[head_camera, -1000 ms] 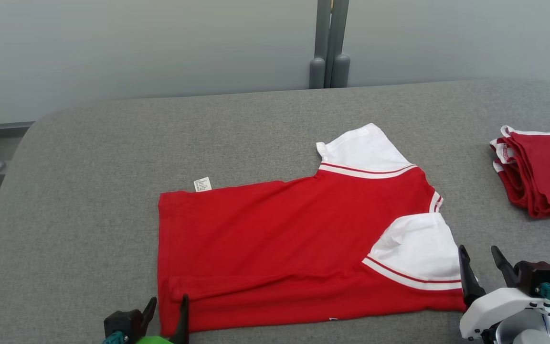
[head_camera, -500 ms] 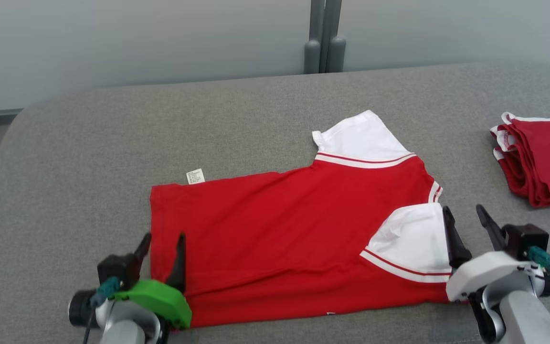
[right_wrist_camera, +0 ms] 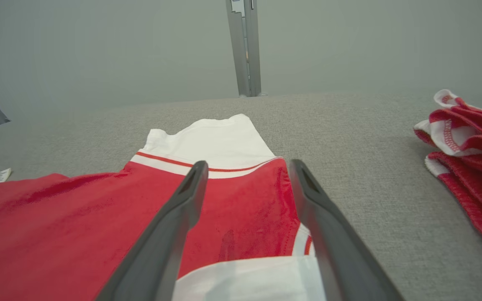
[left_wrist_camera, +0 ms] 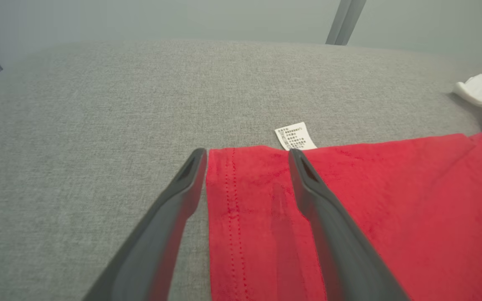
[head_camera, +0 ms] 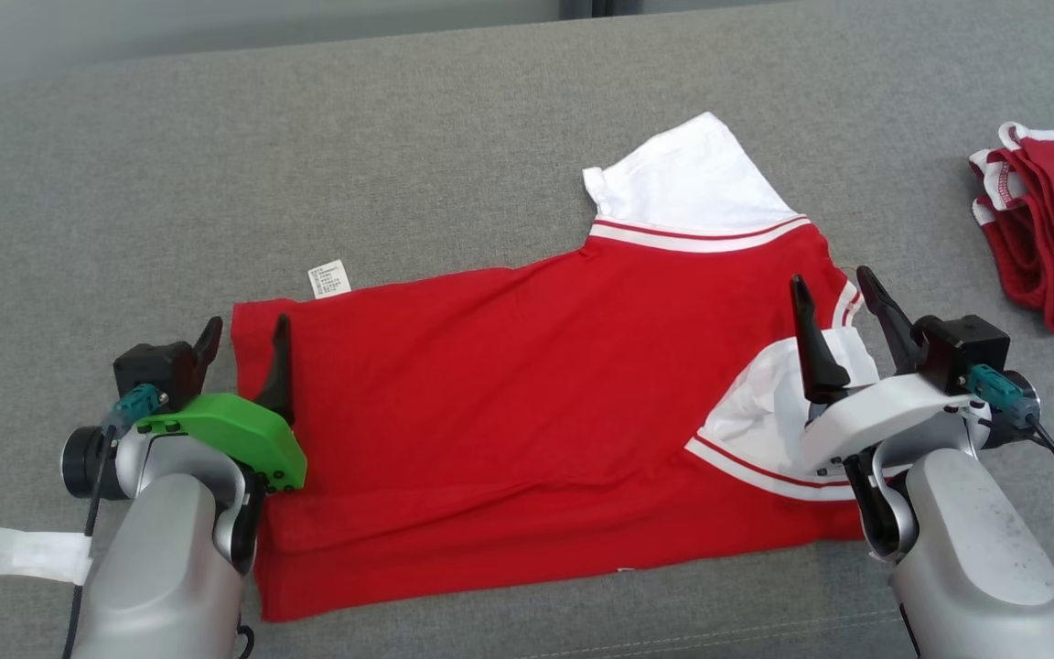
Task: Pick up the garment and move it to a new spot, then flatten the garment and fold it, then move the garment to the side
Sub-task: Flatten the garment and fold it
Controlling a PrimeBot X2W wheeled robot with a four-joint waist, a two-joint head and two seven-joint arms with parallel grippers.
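The garment (head_camera: 509, 384) is a red T-shirt with white sleeves, lying flat on the grey padded table (head_camera: 399, 137). Its far sleeve (head_camera: 687, 183) sticks out toward the back, and the near sleeve (head_camera: 769, 412) is folded in over the red body. My left gripper (head_camera: 248, 320) hovers open at the hem's far left corner, one finger over the table and the other over red cloth (left_wrist_camera: 391, 200). Open too, my right gripper (head_camera: 831, 275) stands above the near sleeve and the neck end (right_wrist_camera: 245, 209). Neither holds cloth.
A pile of folded red-and-white garments (head_camera: 1053, 229) lies at the table's right edge, also seen in the right wrist view (right_wrist_camera: 467, 159). A white care label (head_camera: 329, 278) pokes out at the hem. A grey post (right_wrist_camera: 244, 46) stands behind the table.
The head camera has tilted down. Both arms have reached forward: the left gripper from the near hem corner to the far one, the right up along the near sleeve. Both stay open.
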